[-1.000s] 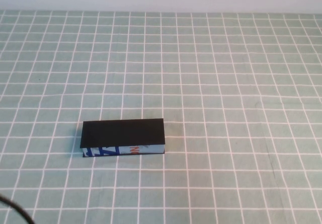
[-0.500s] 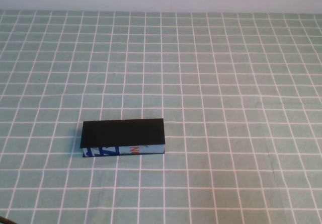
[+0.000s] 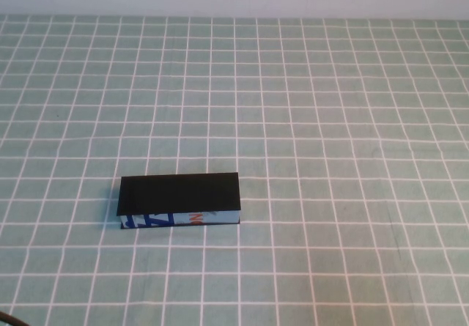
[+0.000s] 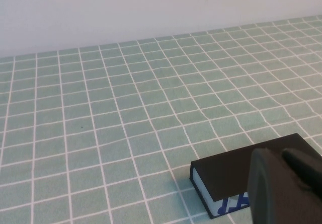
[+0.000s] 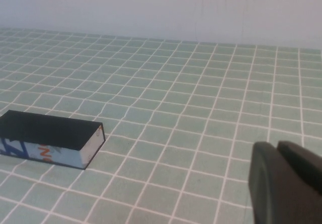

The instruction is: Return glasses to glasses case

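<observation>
Your left tool [image 4: 284, 189] sits well above the level of the glasses case [image 3: 179, 201], touching nothing visible; can't tell its opening. Case lies shut on the tabletop [image 3: 330, 121], left of centre. Right tool [image 5: 284, 183]: well apart, opening unclear.

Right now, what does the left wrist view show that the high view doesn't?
Only the left wrist view shows the left gripper, a dark blurred shape in front of the glasses case. Only the high view shows the case's whole closed lid. Both show the case on the green checked cloth. The right gripper appears in neither.
</observation>
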